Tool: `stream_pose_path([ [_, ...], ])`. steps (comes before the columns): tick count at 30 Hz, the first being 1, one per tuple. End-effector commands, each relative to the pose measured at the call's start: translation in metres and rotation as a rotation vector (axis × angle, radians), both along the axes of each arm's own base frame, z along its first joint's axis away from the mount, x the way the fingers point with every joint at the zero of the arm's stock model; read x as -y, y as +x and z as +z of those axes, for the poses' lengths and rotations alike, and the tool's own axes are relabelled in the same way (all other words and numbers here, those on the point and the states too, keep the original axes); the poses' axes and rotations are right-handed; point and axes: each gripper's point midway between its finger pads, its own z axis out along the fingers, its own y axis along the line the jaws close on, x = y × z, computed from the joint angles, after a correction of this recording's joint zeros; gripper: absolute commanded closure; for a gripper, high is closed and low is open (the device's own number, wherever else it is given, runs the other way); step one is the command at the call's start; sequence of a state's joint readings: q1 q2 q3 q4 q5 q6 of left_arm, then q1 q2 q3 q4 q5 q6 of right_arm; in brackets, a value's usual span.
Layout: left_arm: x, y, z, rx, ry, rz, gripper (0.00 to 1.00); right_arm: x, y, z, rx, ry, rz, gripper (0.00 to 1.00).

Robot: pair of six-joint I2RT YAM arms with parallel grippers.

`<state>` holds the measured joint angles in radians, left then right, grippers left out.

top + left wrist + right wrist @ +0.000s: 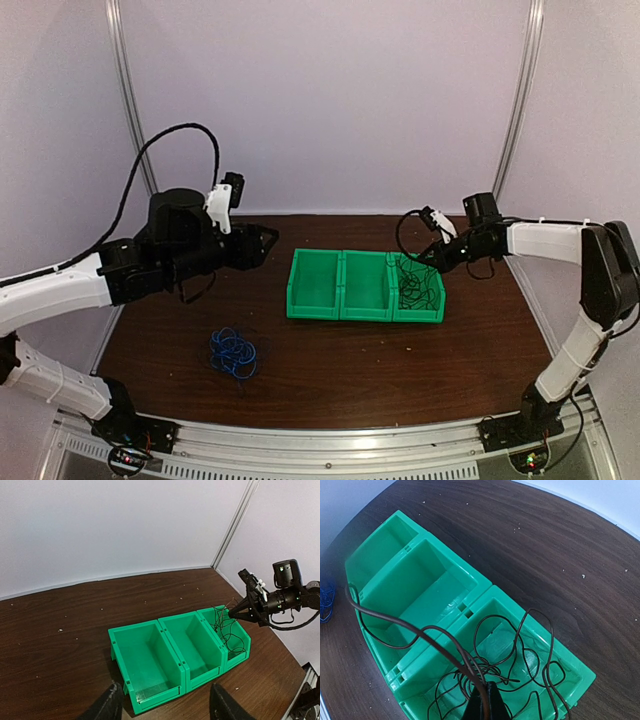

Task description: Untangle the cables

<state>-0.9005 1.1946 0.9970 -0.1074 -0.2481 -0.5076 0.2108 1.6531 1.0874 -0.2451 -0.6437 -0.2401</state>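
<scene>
A tangle of thin black cables [520,650] lies in the right-hand compartment of a green three-part bin [420,545], with loops over its rim. My right gripper [485,700] hangs over that compartment, shut. From above, the black cables [415,285] and the right gripper [440,258] are at the bin's right end. A curly blue cable bundle [232,352] lies on the table front left. My left gripper [167,707] is open and holds nothing, raised near the bin's left end [135,625].
The bin's left and middle compartments [318,285] hold nothing. The brown table [330,370] ends at white walls behind and at both sides. Metal rails run along the near edge by the arm bases.
</scene>
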Motion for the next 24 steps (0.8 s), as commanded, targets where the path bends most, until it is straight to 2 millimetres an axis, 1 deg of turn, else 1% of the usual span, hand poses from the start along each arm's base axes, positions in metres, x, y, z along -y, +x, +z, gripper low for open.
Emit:
stream_pose_path([
  [1, 0.001, 0.005, 0.006, 0.030, -0.004, 0.010, 0.40, 0.000, -0.003, -0.014, -0.027, -0.023, 0.002, 1.00],
  [6, 0.003, 0.007, 0.004, 0.033, 0.018, 0.011, 0.40, 0.002, -0.010, -0.029, -0.068, -0.093, -0.015, 1.00],
  [10, 0.005, 0.008, 0.005, 0.034, 0.023, 0.009, 0.40, 0.001, -0.019, -0.038, -0.159, -0.138, 0.002, 1.00],
  [11, 0.005, 0.008, 0.005, 0.036, 0.024, 0.009, 0.40, 0.001, -0.024, -0.044, -0.189, -0.155, 0.007, 1.00],
  [16, 0.006, 0.010, 0.004, 0.037, 0.028, 0.009, 0.40, -0.001, -0.029, -0.052, -0.204, -0.219, -0.001, 1.00],
  [18, 0.008, 0.010, 0.002, 0.035, 0.029, 0.004, 0.40, -0.002, -0.028, -0.059, -0.206, -0.273, -0.008, 1.00],
  [19, 0.009, 0.010, 0.002, 0.033, 0.030, 0.004, 0.40, -0.003, -0.028, -0.062, -0.211, -0.296, -0.007, 0.99],
  [21, 0.010, 0.010, 0.000, 0.028, 0.032, 0.000, 0.40, -0.005, -0.028, -0.065, -0.227, -0.310, -0.005, 0.93],
  [24, 0.008, 0.009, 0.002, 0.029, 0.033, 0.003, 0.40, -0.007, -0.033, -0.058, -0.231, -0.311, 0.009, 0.86],
])
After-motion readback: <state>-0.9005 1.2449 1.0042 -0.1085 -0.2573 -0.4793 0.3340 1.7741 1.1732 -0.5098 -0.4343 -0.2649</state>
